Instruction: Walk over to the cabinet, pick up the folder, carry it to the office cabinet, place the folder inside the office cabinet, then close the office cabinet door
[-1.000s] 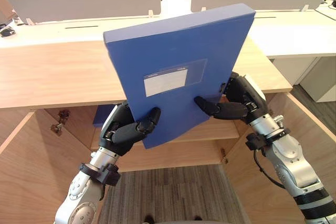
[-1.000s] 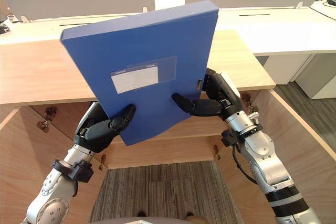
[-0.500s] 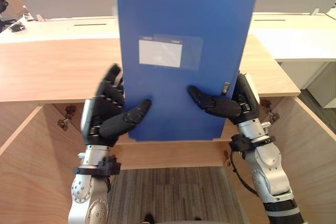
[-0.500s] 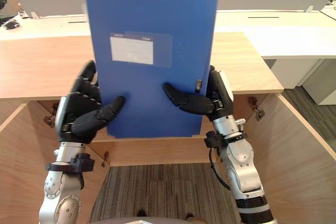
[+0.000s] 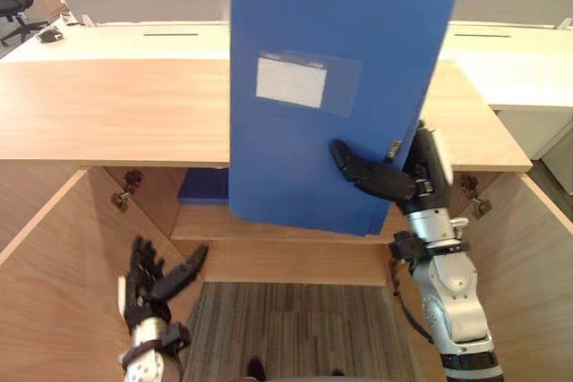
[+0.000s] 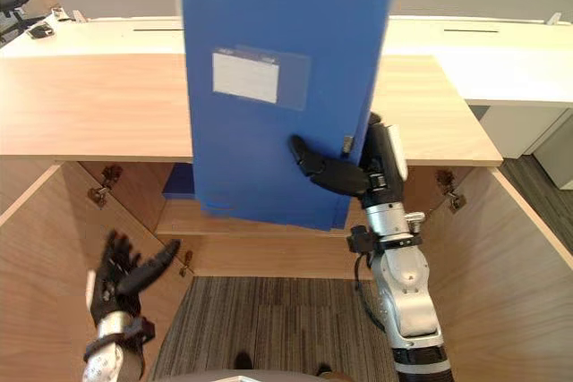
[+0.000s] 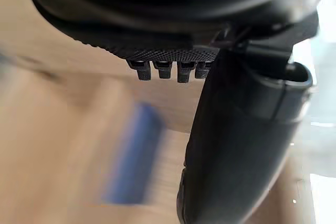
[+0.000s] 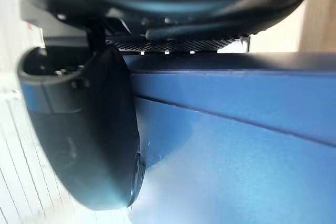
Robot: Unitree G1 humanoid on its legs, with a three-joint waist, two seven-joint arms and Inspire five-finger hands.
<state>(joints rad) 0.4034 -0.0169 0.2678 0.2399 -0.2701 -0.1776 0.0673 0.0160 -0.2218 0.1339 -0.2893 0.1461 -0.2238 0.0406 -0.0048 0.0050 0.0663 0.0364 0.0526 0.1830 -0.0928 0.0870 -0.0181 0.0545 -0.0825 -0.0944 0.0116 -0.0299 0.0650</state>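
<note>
Blue folder (image 5: 331, 131), pinched by right robot hand (image 5: 383, 183), half-hides shelf (image 5: 201, 221).

I see folder (image 5: 331, 131) upright before cabinet top (image 5: 116, 114), right hand (image 5: 407, 183) pinching its right edge. Left hand (image 5: 148, 285) low on left, fingers spread, well apart from folder, beside open left door (image 5: 54, 257). Second folder (image 5: 204, 188) lies on shelf (image 5: 269, 230) inside cabinet. Desk (image 5: 134, 39) behind cabinet.
</note>
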